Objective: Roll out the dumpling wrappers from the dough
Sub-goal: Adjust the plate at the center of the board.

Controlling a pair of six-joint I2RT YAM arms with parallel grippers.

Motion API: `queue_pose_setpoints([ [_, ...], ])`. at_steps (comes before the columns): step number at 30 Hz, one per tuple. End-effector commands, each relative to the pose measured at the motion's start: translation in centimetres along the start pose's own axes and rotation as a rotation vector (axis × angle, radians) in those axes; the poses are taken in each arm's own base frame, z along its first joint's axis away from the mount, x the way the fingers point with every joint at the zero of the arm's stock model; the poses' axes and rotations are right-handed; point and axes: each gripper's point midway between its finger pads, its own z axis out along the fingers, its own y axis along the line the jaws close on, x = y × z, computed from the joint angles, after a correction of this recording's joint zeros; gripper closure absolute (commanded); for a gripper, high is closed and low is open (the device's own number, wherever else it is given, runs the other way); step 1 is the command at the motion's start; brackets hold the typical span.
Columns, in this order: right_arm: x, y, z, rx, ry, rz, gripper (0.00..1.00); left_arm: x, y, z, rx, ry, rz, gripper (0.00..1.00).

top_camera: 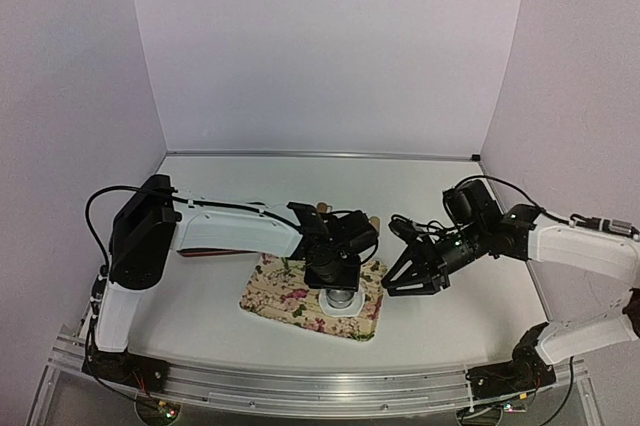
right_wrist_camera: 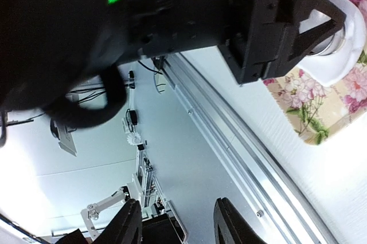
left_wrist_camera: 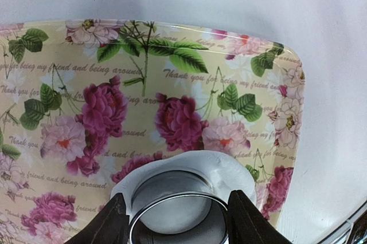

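— Where's the dough (left_wrist_camera: 232, 169)?
— Low centre of the left wrist frame, on the floral tray (left_wrist_camera: 172, 55). Your left gripper (left_wrist_camera: 178, 225) is clamped on the ring cutter (left_wrist_camera: 172, 185), which sits squarely on the dough, axis straight down.
— And the right gripper (top_camera: 408, 286)?
— Fingers spread, empty, hovering just off the tray's right edge. Your left arm's nearer, so the press looks like its job.
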Motion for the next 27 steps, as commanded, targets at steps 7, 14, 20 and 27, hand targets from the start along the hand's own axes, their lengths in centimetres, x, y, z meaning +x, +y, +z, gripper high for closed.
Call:
queue_pose_setpoints([
  [7, 2.3, 3.4, -2.9, -0.056, -0.099, -0.153, 0.55, -1.9, -1.1, -4.0, 0.072, -0.077, 0.049, 0.34],
  [14, 1.8, 2.1, -3.3, 0.005, -0.174, -0.079, 0.39, -3.9, -2.3, -6.9, 0.137, -0.154, 0.036, 0.25],
  [20, 0.8, 0.9, -3.5, 0.078, -0.221, -0.040, 0.34, -4.0, -2.4, -9.2, 0.220, -0.207, 0.007, 0.23],
  [27, -0.1, -1.6, -4.8, 0.253, -0.309, 0.038, 0.28, 0.1, -1.2, -9.0, 0.295, -0.141, -0.164, 0.23],
])
